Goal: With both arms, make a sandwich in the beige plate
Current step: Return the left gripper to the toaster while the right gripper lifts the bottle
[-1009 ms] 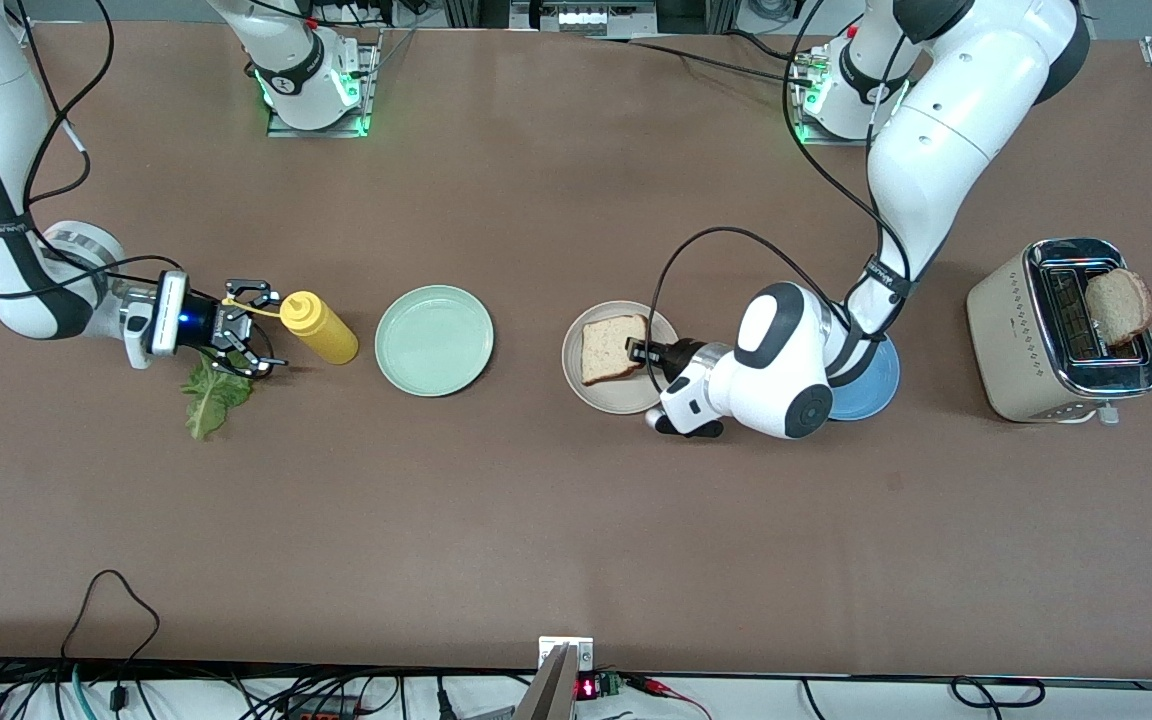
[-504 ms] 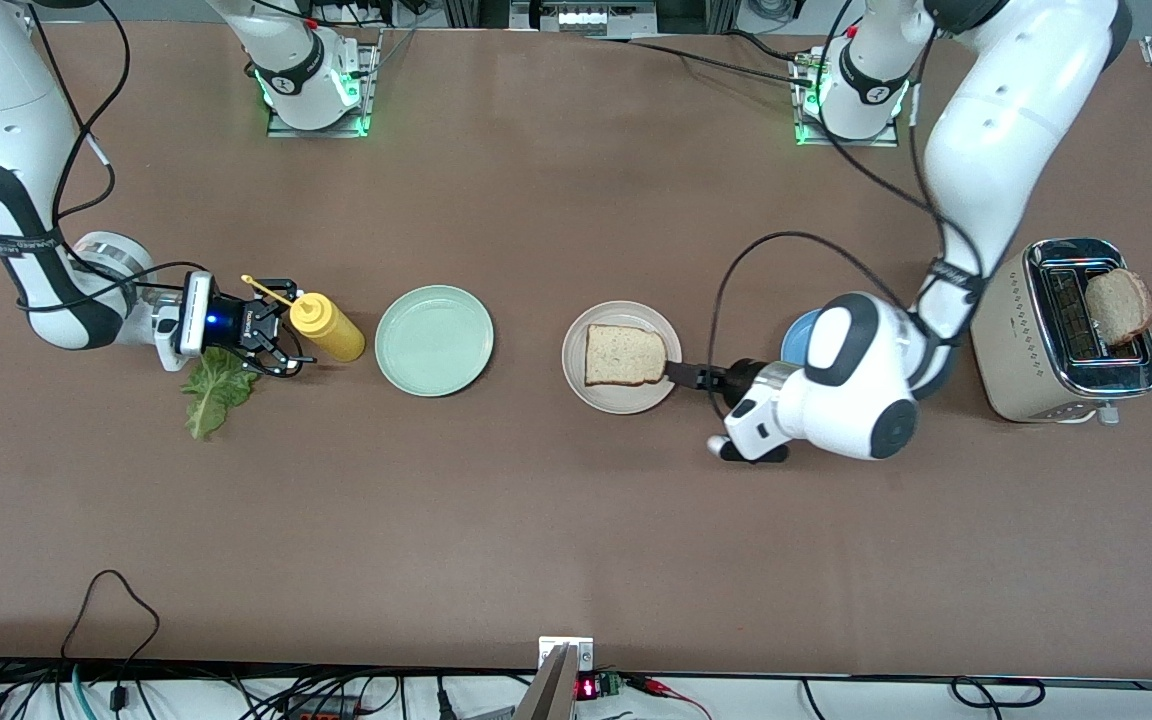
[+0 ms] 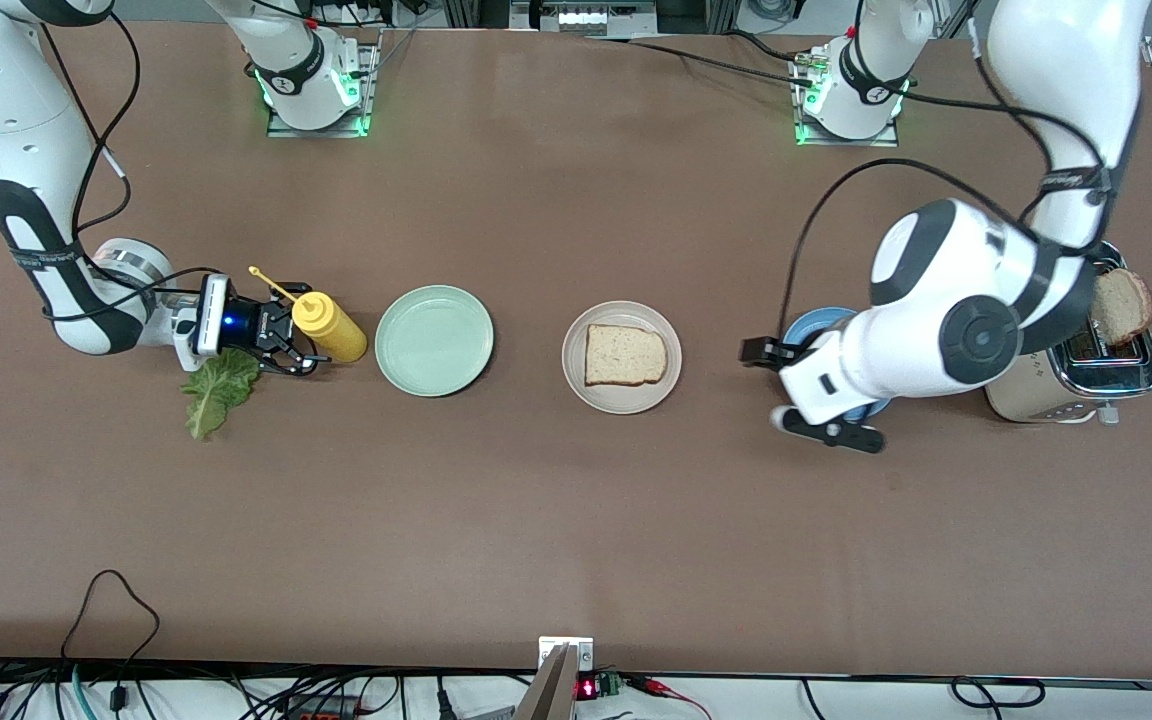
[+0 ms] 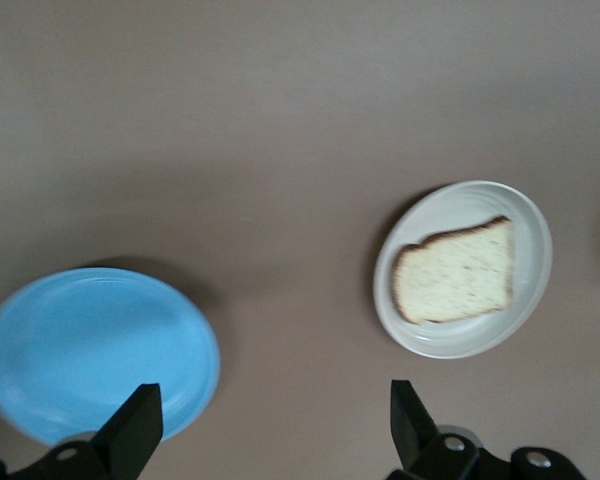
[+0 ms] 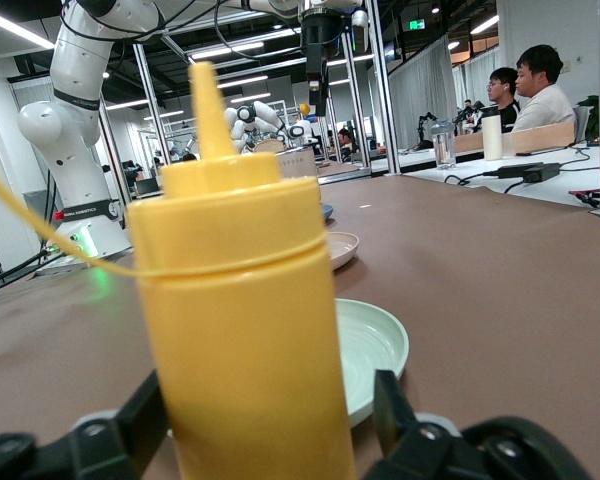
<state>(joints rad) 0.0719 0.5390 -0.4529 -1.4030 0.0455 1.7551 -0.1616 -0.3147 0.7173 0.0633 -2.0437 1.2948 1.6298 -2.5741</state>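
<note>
Beige plate (image 3: 622, 395) holds one toast slice (image 3: 624, 355); left end effector (image 4: 270, 425) wide; right end effector (image 5: 270, 420) wide around mustard bottle (image 3: 330, 327).

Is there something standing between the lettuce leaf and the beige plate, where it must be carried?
Yes. The yellow squeeze bottle and the mint green plate stand between the lettuce leaf and the beige plate.

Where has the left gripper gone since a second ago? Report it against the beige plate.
Yes, it moved. The left gripper has drawn back off the beige plate toward the left arm's end, now over the blue plate, jaws open. The toast slice stays on the plate.
</note>
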